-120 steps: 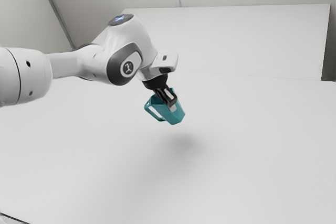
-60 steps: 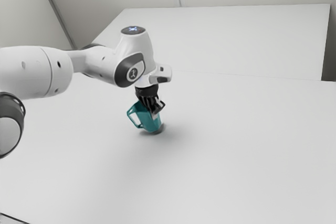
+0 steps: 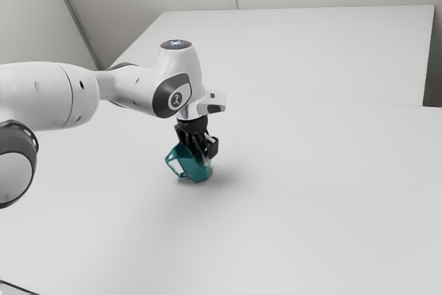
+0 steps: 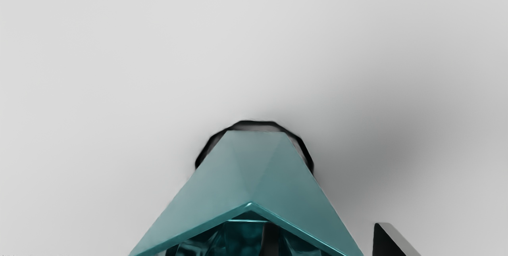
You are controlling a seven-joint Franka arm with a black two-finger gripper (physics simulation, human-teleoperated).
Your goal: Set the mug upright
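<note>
In the exterior view, we have the mug (image 3: 193, 166) down at the table (image 3: 297, 191), mouth upward and foot downward, below our wrist. Its handle (image 3: 173, 168) points toward the exterior view's left. The body looks tilted, its mouth leaning toward the handle side, so we would not call it squarely upright. How much of that lean belongs to the camera's slant, and whether the foot sits flat, we cannot tell. Our gripper (image 3: 199, 152) is down at the mouth.

In the wrist view, we look onto the mug's outer wall and partly into its mouth. A dark edge (image 4: 256, 123) shows around its foot. One finger (image 4: 271, 240) reaches inside the mouth and the other finger (image 4: 381, 244) stands outside, with a gap between it and the wall. Our jaws are open astride the wall, not clamping it.

We judge the task to be largely there: the mug is mouth up and at the table. What remains, as far as we can see, is for any real lean to go, so that the foot bears evenly and the mug stands unaided. Open jaws around the wall would suit either a grip about to close or one just released, and we cannot settle which.
</note>
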